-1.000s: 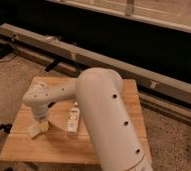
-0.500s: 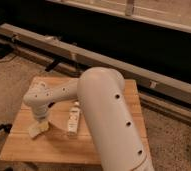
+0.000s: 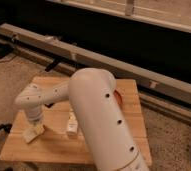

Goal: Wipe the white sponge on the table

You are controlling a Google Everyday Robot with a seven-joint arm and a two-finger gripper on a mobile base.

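The table is a small light-brown plank top. My gripper hangs from the white arm and points down at the table's front left part. It is shut on the white sponge, a small off-white block that rests slightly tilted against the tabletop. The large white upper arm hides much of the table's middle and right side.
A small white bottle with a label lies on the table just right of the gripper. A bit of something orange-red shows behind the arm. A long metal rail runs behind the table. Speckled floor surrounds it.
My gripper with the sponge has shifted slightly toward the front left of the table. The bottle has moved slightly.
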